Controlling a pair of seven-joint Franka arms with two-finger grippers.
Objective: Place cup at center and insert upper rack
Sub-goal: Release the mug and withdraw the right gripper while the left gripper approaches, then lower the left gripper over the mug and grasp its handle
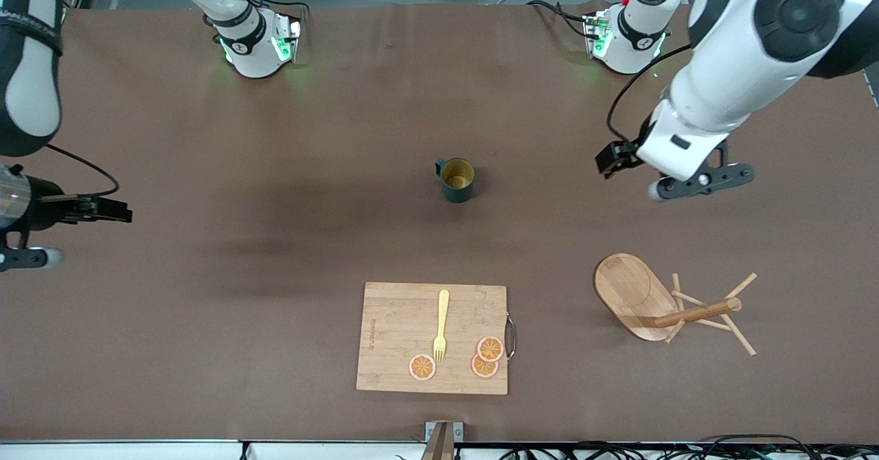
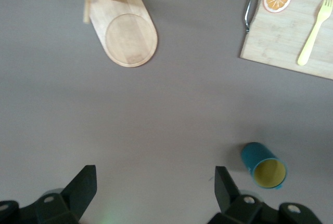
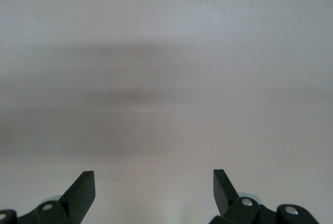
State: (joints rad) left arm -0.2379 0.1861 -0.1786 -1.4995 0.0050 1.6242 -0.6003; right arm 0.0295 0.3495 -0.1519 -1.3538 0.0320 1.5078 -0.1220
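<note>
Cutting board (image 1: 398, 336) as landmark, nearest the front camera, bearing a fork (image 1: 441, 324) and orange slices (image 1: 485, 358). Upper rack (image 1: 635, 295) beside the board, toward the left arm's end, standing upright: post rising from the base, oval base flat on the table. Cup (image 1: 458, 180) farther from the camera than the board, upright near table centre, seemingly placed; rack insertion remains. Left gripper (image 2: 153, 190) over bare table above the rack, fingers spread, empty. Right gripper (image 3: 153, 188) moves at the right arm's end, spread, empty

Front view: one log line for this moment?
cup upright, mid-table | upper rack standing upright, untouched | left gripper open | right gripper open, moving
</note>
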